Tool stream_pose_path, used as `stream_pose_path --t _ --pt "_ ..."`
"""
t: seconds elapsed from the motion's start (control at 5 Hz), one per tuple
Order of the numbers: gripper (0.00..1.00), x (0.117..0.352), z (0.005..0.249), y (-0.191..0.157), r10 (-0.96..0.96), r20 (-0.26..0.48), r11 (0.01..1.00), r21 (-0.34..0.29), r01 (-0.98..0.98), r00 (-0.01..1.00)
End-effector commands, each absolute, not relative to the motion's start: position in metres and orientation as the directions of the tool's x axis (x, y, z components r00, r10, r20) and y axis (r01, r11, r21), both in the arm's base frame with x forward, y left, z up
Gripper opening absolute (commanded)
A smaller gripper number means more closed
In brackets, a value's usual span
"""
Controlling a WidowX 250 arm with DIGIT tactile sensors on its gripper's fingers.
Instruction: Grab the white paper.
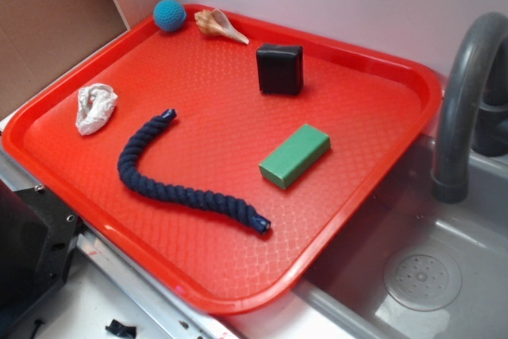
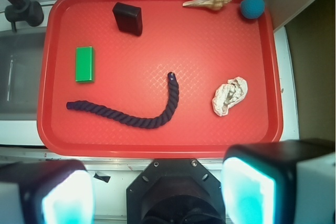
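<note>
- Blurred at the bottom of the wrist view, the gripper (image 2: 157, 192) shows two finger pads (image 2: 65, 198) spread wide apart with nothing between them, so the fingers are released and empty
- Beyond the pads lies the red tray (image 2: 157, 148), seen from high above
- On it, the white paper (image 2: 229, 95) sits as a crumpled wad near the tray's right edge in the wrist view; in the exterior view the same wad (image 1: 95, 107) rests near the left rim
- Just beside the wad runs one end of a dark blue rope (image 2: 142, 116), close but not touching
- Well apart are a green block (image 2: 84, 64), a black box (image 2: 127, 18), a seashell (image 2: 208, 0) and a teal ball (image 2: 252, 7)
- Judged stage: the approach has not begun, the wad lies untouched
- Next move, as I judge it: shift right over the wad, descend with fingers straddling it, avoid the rope end, then close
</note>
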State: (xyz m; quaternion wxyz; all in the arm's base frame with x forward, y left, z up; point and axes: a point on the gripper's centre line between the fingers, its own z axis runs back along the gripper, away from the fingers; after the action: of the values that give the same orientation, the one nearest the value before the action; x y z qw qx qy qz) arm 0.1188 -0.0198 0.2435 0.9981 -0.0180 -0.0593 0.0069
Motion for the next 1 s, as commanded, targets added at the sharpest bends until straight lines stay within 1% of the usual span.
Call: stream_pose_path --t 0.0,0.2,0.4,0.6,0.8 --pt "1.00 0.119 0.244 -0.020 0.016 0.118 0.999 -0.037 -0.012 0.993" --pt "1.00 0.125 0.233 -0.002 0.266 0.189 0.962 -0.108 -0.250 0.945" --pt "1.00 0.133 0.215 0.015 0.490 0.245 0.872 -0.132 -0.472 0.836" --pt "1.00 0.141 0.188 0.040 0.674 0.313 0.731 -0.159 -0.663 0.669" --pt "1.00 0.146 0.162 0.061 0.808 0.376 0.550 -0.209 -0.809 0.453"
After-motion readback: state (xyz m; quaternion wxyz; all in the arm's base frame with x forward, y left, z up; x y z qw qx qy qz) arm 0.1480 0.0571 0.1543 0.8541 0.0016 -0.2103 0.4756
